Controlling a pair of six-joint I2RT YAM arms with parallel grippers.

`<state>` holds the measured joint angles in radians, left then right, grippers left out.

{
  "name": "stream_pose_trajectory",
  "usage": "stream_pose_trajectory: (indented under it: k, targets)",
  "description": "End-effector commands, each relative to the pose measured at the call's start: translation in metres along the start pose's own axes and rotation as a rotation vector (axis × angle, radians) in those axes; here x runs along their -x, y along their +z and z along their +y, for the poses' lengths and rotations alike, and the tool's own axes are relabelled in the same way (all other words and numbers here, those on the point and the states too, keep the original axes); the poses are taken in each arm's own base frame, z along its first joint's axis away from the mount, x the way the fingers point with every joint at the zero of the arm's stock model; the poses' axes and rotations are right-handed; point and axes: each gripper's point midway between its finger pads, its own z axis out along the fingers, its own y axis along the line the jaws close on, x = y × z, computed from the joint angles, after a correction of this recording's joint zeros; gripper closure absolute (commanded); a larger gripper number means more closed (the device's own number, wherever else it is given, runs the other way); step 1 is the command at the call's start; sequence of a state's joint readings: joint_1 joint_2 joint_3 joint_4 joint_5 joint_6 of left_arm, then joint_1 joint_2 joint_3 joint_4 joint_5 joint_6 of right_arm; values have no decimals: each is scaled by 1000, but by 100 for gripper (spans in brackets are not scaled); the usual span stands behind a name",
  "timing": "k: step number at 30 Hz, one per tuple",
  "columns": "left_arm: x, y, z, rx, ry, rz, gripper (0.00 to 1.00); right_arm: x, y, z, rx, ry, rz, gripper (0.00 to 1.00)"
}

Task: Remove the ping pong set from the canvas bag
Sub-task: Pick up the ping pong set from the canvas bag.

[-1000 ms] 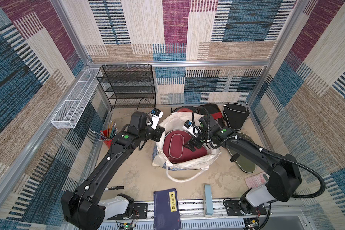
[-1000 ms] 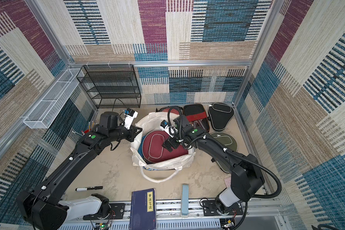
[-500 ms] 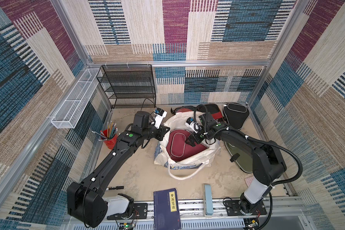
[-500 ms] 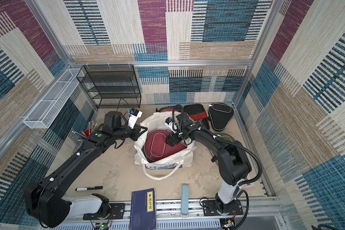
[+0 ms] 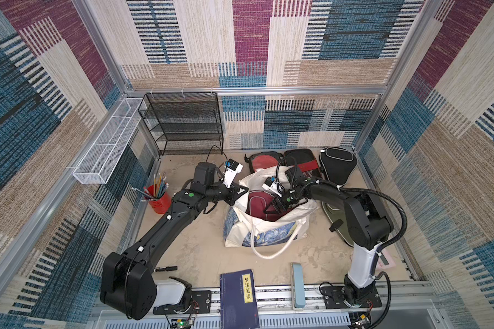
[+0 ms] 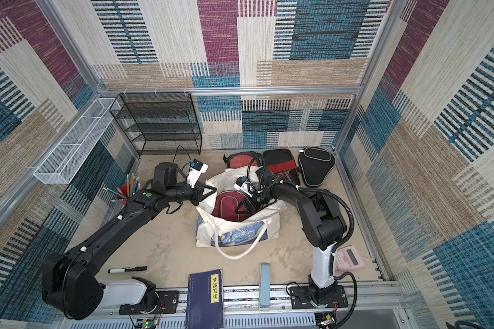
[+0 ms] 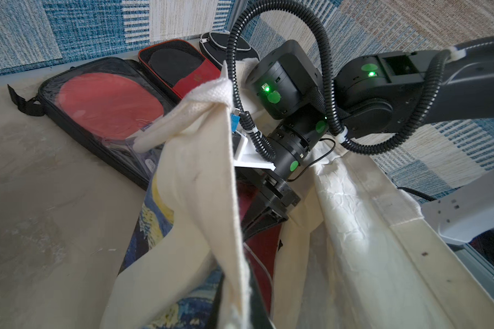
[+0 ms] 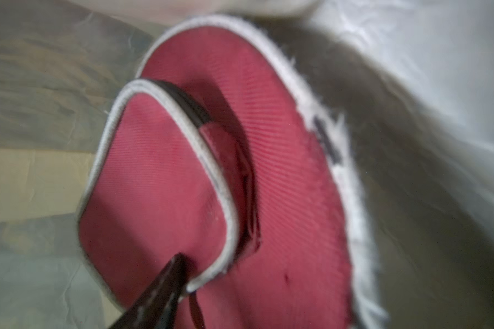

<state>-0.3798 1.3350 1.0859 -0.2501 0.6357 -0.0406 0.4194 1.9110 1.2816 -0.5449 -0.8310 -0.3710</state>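
Right fingers (image 8: 154,293) on maroon case (image 8: 160,182) piping

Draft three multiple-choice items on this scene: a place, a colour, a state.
1. The maroon case lies: A on the mesh rack; B inside the canvas bag; C under the book.
2. The pencil cup is: A red; B green; C white.
3. The left claw is: A wide open; B shut on nothing; C shut on the bag's edge.
1 B: maroon shows in the bag's open mouth. 2 A: the cup is plainly red. 3 C: the left wrist view shows cream canvas pinched.
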Motion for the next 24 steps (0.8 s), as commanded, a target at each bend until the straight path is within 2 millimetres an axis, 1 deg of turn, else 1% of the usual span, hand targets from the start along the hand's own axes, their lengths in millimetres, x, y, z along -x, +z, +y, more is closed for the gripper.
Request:
stream_pose_trajectory:
  k: [1,2,5,6,7,9,10,12,15,19,24]
  targets:
    - [38,-8,-17,-77,163,-146,100,-13,-4,8,8,11,46,65]
    - [37,-9,-17,-71,164,-145,100,-11,-8,9,-7,5,43,73]
    - [37,-13,-10,-24,162,-146,100,1,-21,16,-43,-21,17,91]
    - [38,-15,-6,3,159,-146,100,5,-25,17,-59,-26,6,97]
    - [37,-16,-2,33,155,-144,100,10,-30,19,-78,-35,-6,100]
    - [36,-21,2,66,158,-144,100,20,-42,25,-108,-52,-40,100]
    - [36,-23,9,111,154,-144,100,23,-47,29,-122,-59,-56,100]
    - [34,-27,10,126,156,-137,100,30,-59,38,-145,-77,-94,100]
    - [29,-30,13,134,149,-119,100,36,-75,50,-178,-98,-136,100]
    - [21,-29,16,131,133,-85,100,39,-92,64,-212,-112,-171,100]
    - [11,-24,19,121,112,-3,100,53,-111,80,-258,-150,-229,100]
